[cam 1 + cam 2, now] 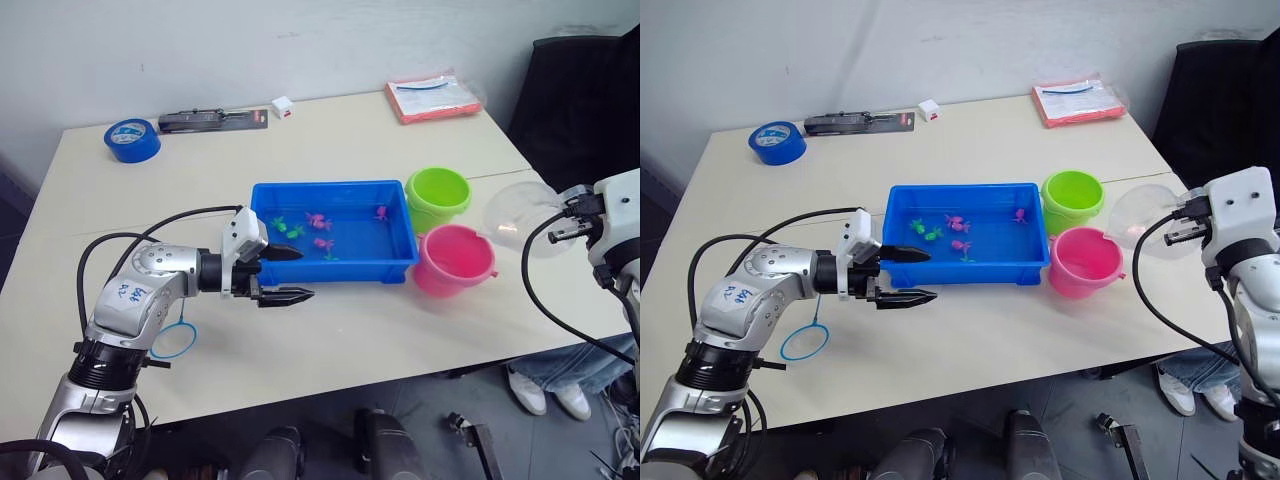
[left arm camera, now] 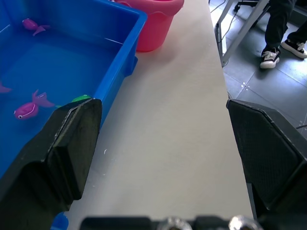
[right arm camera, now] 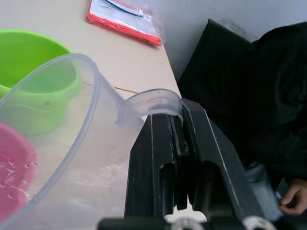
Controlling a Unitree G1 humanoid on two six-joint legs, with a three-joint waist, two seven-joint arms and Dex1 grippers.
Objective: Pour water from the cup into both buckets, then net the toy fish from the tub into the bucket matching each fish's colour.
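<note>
The blue tub (image 1: 402,262) sits mid-table with pink toy fish (image 1: 318,220) and green ones (image 1: 296,232) in it. Just right of it stand the lime green bucket (image 1: 437,195) and, nearer me, the pink bucket (image 1: 455,258). My left gripper (image 1: 292,273) is open at the tub's front left corner, one finger over the rim and one outside; nothing is between them. My right gripper (image 3: 176,120) is shut on the handle of the clear cup (image 1: 520,218). The cup hangs tipped on its side in the air right of the pink bucket.
A small blue-hooped net (image 1: 175,342) lies on the table beside my left arm. A blue tape roll (image 1: 132,139), a black packaged tool (image 1: 213,121), a small white box (image 1: 282,106) and a red-edged packet (image 1: 433,97) lie at the back. A person's shoes (image 1: 545,390) show beyond the table's front edge, at the right.
</note>
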